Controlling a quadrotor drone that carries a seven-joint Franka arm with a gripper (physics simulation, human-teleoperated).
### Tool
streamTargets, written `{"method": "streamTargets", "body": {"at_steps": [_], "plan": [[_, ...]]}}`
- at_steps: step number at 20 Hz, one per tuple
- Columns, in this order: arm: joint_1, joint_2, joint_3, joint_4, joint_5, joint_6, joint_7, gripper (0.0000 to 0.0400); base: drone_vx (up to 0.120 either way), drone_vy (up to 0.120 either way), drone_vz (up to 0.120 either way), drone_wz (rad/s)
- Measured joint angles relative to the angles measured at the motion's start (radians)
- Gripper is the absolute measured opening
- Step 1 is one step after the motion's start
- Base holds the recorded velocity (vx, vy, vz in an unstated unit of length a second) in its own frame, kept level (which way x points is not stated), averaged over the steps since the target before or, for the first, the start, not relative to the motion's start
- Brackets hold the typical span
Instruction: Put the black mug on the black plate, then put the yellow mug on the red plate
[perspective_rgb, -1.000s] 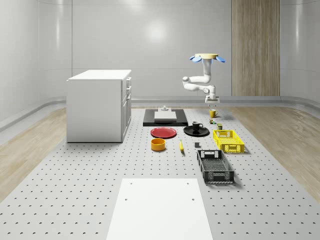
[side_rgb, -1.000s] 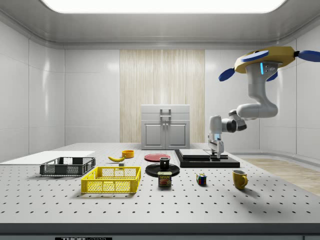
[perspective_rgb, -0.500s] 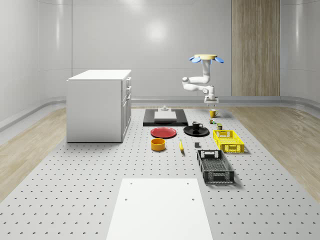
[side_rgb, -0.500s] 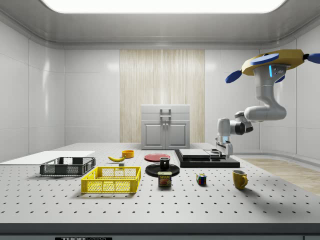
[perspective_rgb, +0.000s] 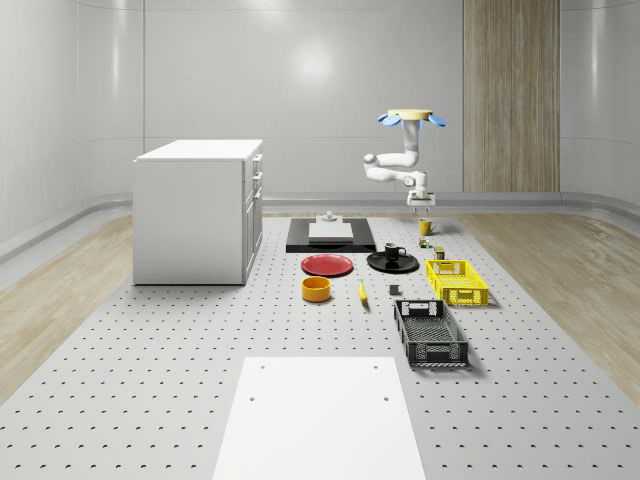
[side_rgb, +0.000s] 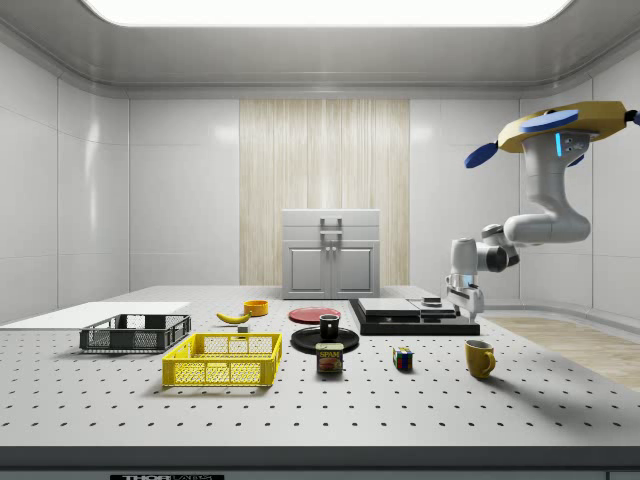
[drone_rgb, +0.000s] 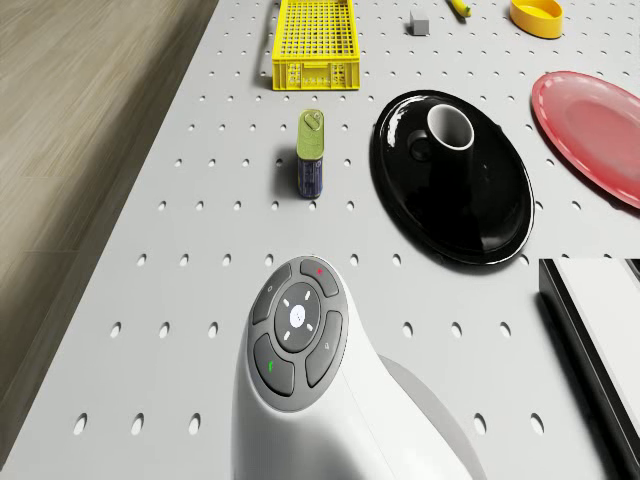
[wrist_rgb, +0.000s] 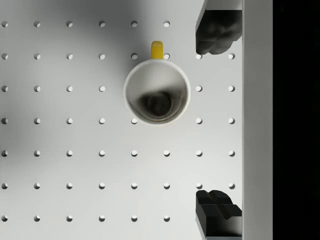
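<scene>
Yellow mug (wrist_rgb: 157, 93): we are seeing it upright on the table (wrist_rgb: 75, 150), well apart from the red plate (perspective_rgb: 327, 265). We are hovering above it, gripper (wrist_rgb: 218, 122) spread and empty. Rigid, light, likely slick-glazed; we are favouring the rim wall.

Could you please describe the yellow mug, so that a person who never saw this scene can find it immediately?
Start at the black slab on the perforated table. In the side view, the yellow mug stands alone on the table nearer the camera, below the drone's gripper, right of a multicoloured cube. It is the only yellow cup; the black mug sits on the black plate.
</scene>
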Motion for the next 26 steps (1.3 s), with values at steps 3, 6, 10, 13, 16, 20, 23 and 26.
{"method": "streamTargets", "body": {"at_steps": [3,6,10,13,16,20,23,26], "plan": [[0.000,0.000,0.000,0.000,0.000,0.000,0.000,0.0400,-0.120,0.000,0.000,0.000],[0.000,0.001,0.000,0.000,-0.001,0.000,0.000,0.0400,-0.080,0.000,0.000,0.000],[-0.005,0.001,-0.028,0.011,-0.027,0.012,-0.002,0.0400,0.000,0.000,0.000,0.000],[-0.011,0.002,-0.063,0.027,-0.059,0.029,-0.003,0.0400,0.000,0.000,0.000,0.000],[-0.018,0.005,-0.099,0.044,-0.093,0.046,-0.005,0.0400,0.000,0.000,0.000,0.000],[-0.028,0.012,-0.145,0.071,-0.138,0.067,-0.009,0.0400,0.000,0.000,0.000,0.000],[-0.036,0.021,-0.181,0.094,-0.173,0.083,-0.012,0.0400,0.000,0.000,0.000,0.000],[-0.040,0.029,-0.205,0.110,-0.197,0.092,-0.015,0.0400,0.000,0.000,0.000,0.000]]}}
